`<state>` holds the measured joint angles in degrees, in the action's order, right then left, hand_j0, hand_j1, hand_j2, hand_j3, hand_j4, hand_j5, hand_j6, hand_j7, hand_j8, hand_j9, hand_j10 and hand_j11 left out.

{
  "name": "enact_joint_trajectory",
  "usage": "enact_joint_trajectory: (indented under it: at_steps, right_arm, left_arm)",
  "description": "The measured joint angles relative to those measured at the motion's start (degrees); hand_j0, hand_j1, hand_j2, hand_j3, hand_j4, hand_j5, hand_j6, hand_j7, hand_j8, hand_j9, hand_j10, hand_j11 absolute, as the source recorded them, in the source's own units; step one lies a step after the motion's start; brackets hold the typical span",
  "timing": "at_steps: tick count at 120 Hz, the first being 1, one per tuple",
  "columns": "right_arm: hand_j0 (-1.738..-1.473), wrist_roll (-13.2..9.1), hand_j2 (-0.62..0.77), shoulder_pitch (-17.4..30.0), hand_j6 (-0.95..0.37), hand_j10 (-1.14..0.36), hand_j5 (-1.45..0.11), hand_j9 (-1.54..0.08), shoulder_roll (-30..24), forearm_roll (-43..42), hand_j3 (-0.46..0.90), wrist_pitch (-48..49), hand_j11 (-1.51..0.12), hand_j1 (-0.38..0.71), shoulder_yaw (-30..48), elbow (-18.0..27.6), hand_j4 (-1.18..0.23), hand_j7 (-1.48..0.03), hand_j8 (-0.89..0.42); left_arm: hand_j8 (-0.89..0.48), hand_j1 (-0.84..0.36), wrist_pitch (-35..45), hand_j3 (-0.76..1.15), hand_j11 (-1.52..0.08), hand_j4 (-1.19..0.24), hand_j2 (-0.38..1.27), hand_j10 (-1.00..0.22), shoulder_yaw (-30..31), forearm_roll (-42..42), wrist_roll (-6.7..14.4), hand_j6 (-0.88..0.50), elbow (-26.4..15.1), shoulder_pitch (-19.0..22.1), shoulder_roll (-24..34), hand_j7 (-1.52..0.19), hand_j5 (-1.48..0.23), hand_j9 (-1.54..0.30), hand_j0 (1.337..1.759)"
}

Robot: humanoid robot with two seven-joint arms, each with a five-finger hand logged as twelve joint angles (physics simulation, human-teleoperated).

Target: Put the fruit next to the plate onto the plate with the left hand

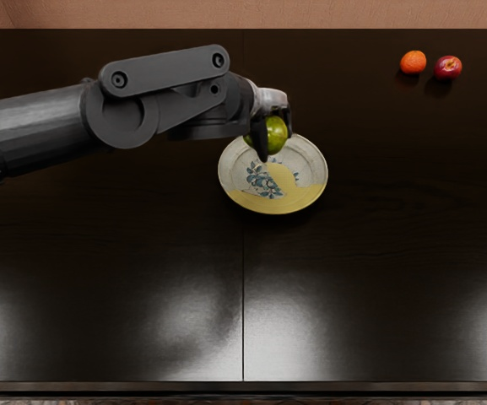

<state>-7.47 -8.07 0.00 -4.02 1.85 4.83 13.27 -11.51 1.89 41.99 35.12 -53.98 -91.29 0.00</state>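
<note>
Green and smooth-skinned, the fruit (pixel 277 132) is clamped in the curled fingers (pixel 262 148) of the humanoid's left hand (pixel 261 108), whose arm reaches in from the left across a dark, glossy bench (pixel 378 278). The fruit sits over the far rim of the plate (pixel 314 165), a shallow cream dish with a blue floral motif. Whether it hangs clear of the rim or touches it cannot be told from this slanting view. One dark finger runs down across the front of the fruit, and another shows at its right side. The right arm is out of shot. Well apart, at the far right corner of the bench, an orange fruit (pixel 413 62) and a red fruit (pixel 448 67) lie just beside each other. The carry looks nearly done, with the release over the plate not yet made. Judged from its look, the green fruit is light and firm, round enough to roll and slick enough to slip, so a hold across its widest part seems soundest. The plate looks hard and breakable and its wall is low, so a release low and nearer the middle would likely keep the fruit from rolling off.
</note>
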Motion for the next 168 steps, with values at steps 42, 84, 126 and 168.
enact_joint_trajectory:
  at_steps: [42,84,126,168]
  right_arm:
    - [-1.658,0.0,-0.01,0.0,-0.03,-0.03,-0.04,-0.04,0.0,0.0,0.00,0.0,-0.04,-0.32,0.0,0.0,-0.03,-0.04,-0.03]
    - [-1.658,0.1,-0.01,0.0,-0.03,-0.03,-0.04,-0.04,0.0,-0.1,0.00,0.0,-0.04,-0.32,0.0,0.0,-0.03,-0.04,-0.03]
    - [-1.658,0.1,-0.01,-0.1,-0.03,-0.03,-0.04,-0.04,0.0,-0.1,0.00,0.0,-0.04,-0.32,0.0,0.1,-0.03,-0.04,-0.03]
    - [-1.658,0.0,-0.01,-0.4,-0.03,-0.03,-0.04,-0.04,0.0,0.0,0.00,0.0,-0.04,-0.32,0.2,0.4,-0.03,-0.04,-0.03]
  left_arm:
    - [-0.09,-0.34,0.1,0.00,-0.96,-0.32,0.10,-0.45,1.3,0.1,0.0,-0.10,2.5,0.0,0.0,-0.96,-0.98,-0.94,1.633]
    - [-0.03,0.18,13.3,0.00,-0.23,-0.09,0.03,-0.12,1.2,-0.6,-0.1,-0.04,4.3,0.5,0.0,-0.23,-0.24,-0.23,1.652]
    - [-0.01,0.32,14.4,0.00,-0.04,-0.02,0.01,-0.02,0.9,-6.1,-0.1,-0.01,2.8,1.5,0.0,-0.04,-0.04,-0.04,1.657]
    - [0.00,0.34,19.5,0.00,-0.01,0.00,0.00,-0.01,-3.8,-18.8,-0.1,0.00,-14.4,2.9,11.4,-0.01,-0.01,-0.01,1.658]
